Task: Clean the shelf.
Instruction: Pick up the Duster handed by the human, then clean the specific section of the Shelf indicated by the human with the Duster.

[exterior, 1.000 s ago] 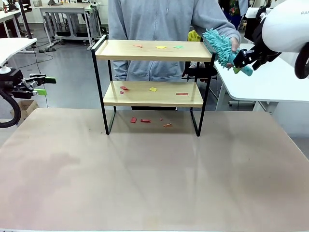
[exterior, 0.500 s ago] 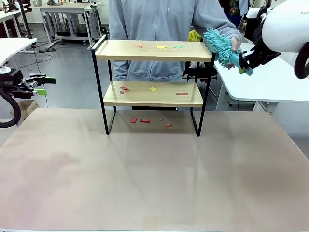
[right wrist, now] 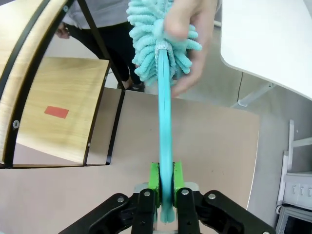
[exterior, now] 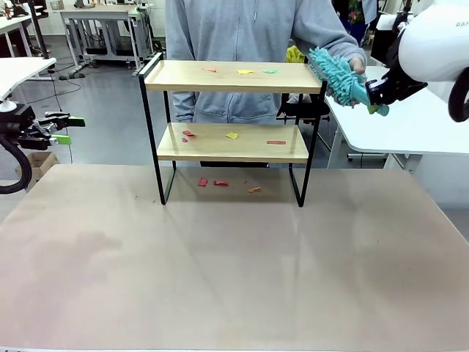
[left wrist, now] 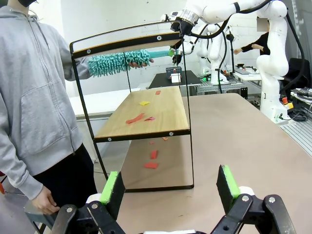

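1. Pale tabletop (exterior: 220, 279) spreads across the front view. The shelf (exterior: 183, 75) stands toward its far edge, with a person (exterior: 242, 29) close behind it. Paper scraps (exterior: 244, 72) lie on the top board, on the lower board and on the table underneath, so I judge that sweeping has not yet begun. My right gripper (exterior: 375, 94) is up beside the shelf's right end, clamped on the handle of a turquoise duster (exterior: 333, 70). The person's hand (exterior: 357, 67) holds the fluffy head. My left gripper (exterior: 66, 128) hangs well off to the left, jaws wide and empty.

2. From my left wrist, the green pads stand far apart with nothing between them. The shelf appears end-on, with scraps on its lower board and on the table below. The duster is level with the top board at the far end.

3. From my right wrist, both pads pinch the flat handle, and the person's fingers wrap over the head. The shelf lies to the left, with one red scrap on its lower board. Everything is left to do: the person must let go, then both boards need wiping. I expect the raised side rails (exterior: 150, 64) and the black frame to block a straight sweep. The person's hand and the white side table (exterior: 410, 125) crowd that end.
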Available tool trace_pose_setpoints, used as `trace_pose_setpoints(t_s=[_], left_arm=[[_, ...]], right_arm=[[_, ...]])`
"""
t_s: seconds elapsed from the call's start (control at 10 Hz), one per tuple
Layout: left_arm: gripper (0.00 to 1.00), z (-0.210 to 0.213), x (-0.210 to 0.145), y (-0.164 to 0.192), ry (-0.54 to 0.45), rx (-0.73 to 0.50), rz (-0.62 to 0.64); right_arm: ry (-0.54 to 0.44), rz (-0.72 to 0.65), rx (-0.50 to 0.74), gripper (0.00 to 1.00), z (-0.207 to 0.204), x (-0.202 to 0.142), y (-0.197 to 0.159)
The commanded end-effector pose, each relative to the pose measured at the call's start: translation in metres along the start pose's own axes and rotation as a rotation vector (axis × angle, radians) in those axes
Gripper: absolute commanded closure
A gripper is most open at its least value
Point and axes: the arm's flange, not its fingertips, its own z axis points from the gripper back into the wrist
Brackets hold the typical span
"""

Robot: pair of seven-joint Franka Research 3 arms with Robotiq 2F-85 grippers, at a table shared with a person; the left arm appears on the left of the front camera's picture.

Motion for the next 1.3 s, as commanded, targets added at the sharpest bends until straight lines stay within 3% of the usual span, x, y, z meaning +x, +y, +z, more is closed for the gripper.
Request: trace_pose_setpoints(t_s=[0.0, 0.1, 0.9, 1.0, 1.2], left_arm=[[0.0, 0.0, 0.002, 0.0, -0.002, -0.001, -0.005], [0.0, 0.0, 0.002, 0.0, -0.002, -0.001, -0.005], [0.0, 0.0, 0.002, 0.0, -0.002, -0.001, -0.005], [0.0, 0.0, 0.002, 0.0, -0.002, -0.001, -0.005], [0.0, 0.0, 0.002, 0.0, -0.002, -0.001, -0.005]], right_arm=[[0.014, -0.049, -0.054, 1.0, 0.004, 0.009, 0.001], [0.0, 0.0, 0.0, 1.0, 0.0, 0.0, 0.0], [0.0, 0.0, 0.0, 1.0, 0.0, 0.0, 0.0], [0.014, -0.009, -0.004, 0.86, -0.002, -0.002, 0.002], [-0.017, 0.085, 0.046, 0.86, 0.036, -0.014, -0.042]])
